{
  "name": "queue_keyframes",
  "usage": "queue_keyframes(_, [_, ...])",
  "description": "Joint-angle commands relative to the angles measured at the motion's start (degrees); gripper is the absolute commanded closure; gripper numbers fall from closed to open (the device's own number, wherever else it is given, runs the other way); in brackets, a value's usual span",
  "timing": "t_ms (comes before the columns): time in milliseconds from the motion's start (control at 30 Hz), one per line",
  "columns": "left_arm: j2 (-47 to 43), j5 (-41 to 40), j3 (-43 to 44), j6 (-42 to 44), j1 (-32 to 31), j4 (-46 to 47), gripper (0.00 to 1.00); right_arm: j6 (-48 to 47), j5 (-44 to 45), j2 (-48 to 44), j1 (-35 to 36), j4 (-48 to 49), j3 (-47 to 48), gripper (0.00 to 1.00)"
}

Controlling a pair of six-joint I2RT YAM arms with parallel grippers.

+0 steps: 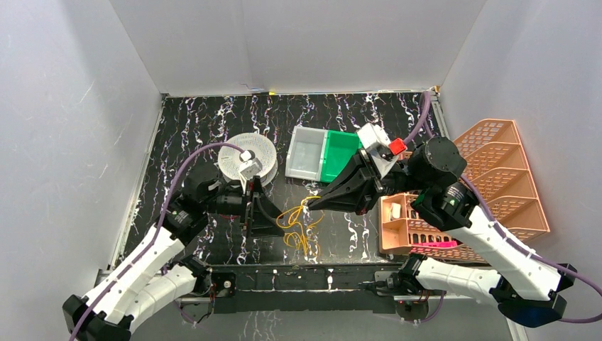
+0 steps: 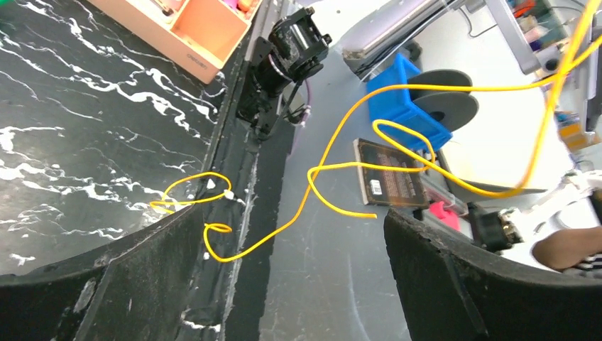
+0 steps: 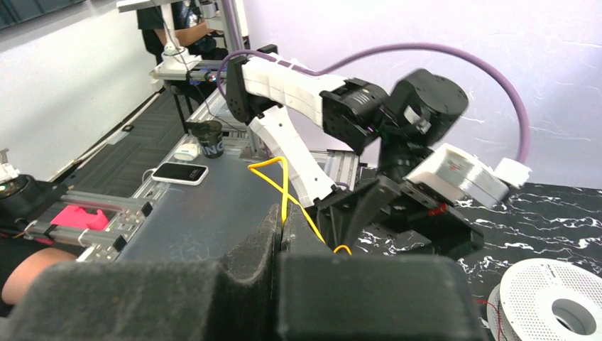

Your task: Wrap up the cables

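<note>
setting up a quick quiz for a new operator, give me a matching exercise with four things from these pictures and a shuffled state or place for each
Things:
1. left gripper
2. right gripper
3. yellow cable
4. white spool

States or places:
a. lies flat on the table, behind the left arm's wrist
b. shut, pinching a thin strand
c. hangs in loose loops between the two grippers
d. open wide, holding nothing

Pairs: 1-d, 2-b, 3-c, 4-a
</note>
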Motion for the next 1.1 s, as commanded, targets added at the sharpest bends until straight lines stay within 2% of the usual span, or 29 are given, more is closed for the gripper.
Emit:
queue_keyframes(0, [-0.02, 6.57, -5.02, -14.85, -0.21, 19.36, 0.06, -0.53, -4.27, 0.02, 0.39, 3.49, 2.72, 1.00])
queue_keyframes(100, [1.34, 8.64, -8.60, -24.18, -0.32, 30.29, 0.11, -1.29, -5.81, 0.35, 0.39, 3.97, 2.93, 1.00])
queue_keyframes(300, [3.66, 10.30, -12.46, -33.88, -1.68, 40.55, 0.26, -2.04, -7.55, 1.55, 0.33, 5.08, 3.79, 1.00])
queue_keyframes(500, [4.90, 9.95, -14.11, -36.02, -6.32, 41.33, 0.33, -2.81, -7.91, 2.53, 0.34, 5.48, 4.69, 1.00])
queue_keyframes(1000, [6.41, 11.43, -14.64, -39.06, -10.49, 44.33, 0.55, -5.25, -9.10, 4.67, 0.39, 5.43, 5.83, 1.00])
queue_keyframes(1067, [6.65, 11.52, -14.81, -39.07, -10.81, 44.28, 0.70, -6.61, -8.41, 5.04, 0.37, 4.12, 6.17, 1.00])
